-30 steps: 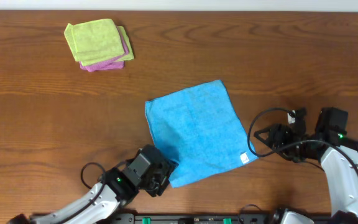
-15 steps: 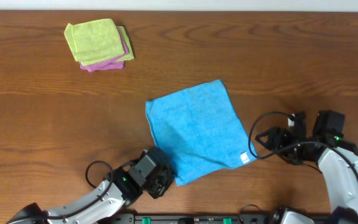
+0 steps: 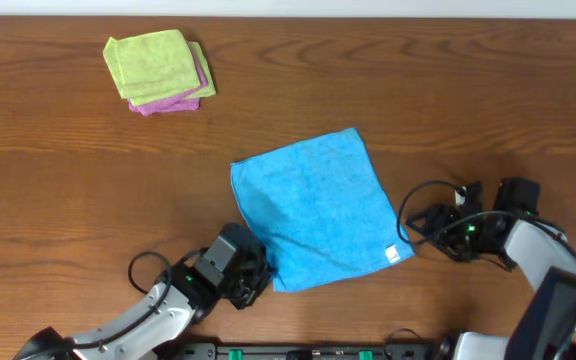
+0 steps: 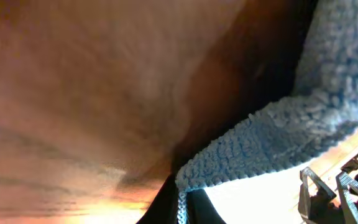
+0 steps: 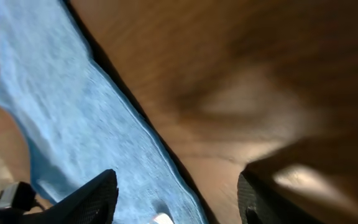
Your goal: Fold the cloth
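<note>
The cloth [image 3: 313,210] is sky blue and lies flat in a roughly square shape on the wooden table, with a small white tag [image 3: 393,253] at its near right corner. My left gripper [image 3: 261,278] sits at the cloth's near left corner and is shut on it. In the left wrist view the cloth's looped edge [image 4: 272,152] runs down between the two dark fingers of the left gripper [image 4: 182,208]. My right gripper [image 3: 416,226] stands open beside the right edge, just above the tag. In the right wrist view the cloth's edge [image 5: 73,106] lies between the spread fingers of the right gripper [image 5: 176,182].
A folded lime-green cloth [image 3: 153,62] lies on a pink-purple one [image 3: 173,102] at the far left of the table [image 3: 468,90]. Black cables loop around the right arm [image 3: 528,245]. The table's near edge is close behind both arms.
My left gripper has shut on the cloth's near left corner, and that corner has shifted slightly left. The right gripper has stayed open and edged a little lower beside the tag.
</note>
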Robot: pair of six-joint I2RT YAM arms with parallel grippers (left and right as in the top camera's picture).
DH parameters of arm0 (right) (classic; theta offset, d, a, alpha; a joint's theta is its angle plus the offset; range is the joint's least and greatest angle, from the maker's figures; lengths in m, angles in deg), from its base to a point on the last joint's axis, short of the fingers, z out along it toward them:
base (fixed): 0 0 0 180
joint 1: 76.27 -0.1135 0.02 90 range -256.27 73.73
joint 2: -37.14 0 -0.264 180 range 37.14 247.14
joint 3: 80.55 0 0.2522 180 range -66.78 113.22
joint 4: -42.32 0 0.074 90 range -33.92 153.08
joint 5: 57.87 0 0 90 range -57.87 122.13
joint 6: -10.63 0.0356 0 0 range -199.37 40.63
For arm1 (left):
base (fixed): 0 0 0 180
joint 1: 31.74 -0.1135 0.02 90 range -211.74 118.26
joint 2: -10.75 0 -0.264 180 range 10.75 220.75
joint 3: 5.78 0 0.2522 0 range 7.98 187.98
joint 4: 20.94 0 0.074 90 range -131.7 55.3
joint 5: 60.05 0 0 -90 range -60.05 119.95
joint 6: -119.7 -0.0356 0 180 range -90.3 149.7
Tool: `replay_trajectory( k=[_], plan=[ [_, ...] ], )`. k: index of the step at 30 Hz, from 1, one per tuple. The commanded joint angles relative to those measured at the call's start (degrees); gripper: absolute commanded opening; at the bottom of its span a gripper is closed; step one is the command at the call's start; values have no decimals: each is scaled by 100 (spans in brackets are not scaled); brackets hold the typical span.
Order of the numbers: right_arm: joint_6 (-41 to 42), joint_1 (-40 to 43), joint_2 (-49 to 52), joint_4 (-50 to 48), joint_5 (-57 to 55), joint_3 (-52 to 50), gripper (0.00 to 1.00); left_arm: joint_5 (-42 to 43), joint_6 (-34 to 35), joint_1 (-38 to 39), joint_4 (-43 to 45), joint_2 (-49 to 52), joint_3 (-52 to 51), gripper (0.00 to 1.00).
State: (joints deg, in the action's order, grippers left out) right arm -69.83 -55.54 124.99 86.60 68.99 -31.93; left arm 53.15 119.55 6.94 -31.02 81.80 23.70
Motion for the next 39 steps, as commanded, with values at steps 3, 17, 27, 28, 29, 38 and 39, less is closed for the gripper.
replay_trajectory(
  k=[3,17,27,28,29,38,39],
  plan=[
    [214,-131,584,-151,-479,-164,58,293,-420,-295,-20,42,-63,6],
    [444,-953,658,35,-409,-164,50,505,-780,-789,-28,42,-63,6],
    [321,-962,656,793,-706,-164,48,758,-1106,-1176,-46,42,-63,6],
    [315,-962,656,828,-706,-164,48,765,-1106,-1176,-46,42,-63,6],
    [280,-962,656,892,-708,-164,48,796,-1106,-1176,-44,42,-63,6],
    [107,-968,656,1150,-706,-164,4,837,-1215,-1176,-39,42,-63,6],
    [105,-968,656,1174,-706,-164,1,837,-1276,-1176,-39,42,-61,6]
  ],
)
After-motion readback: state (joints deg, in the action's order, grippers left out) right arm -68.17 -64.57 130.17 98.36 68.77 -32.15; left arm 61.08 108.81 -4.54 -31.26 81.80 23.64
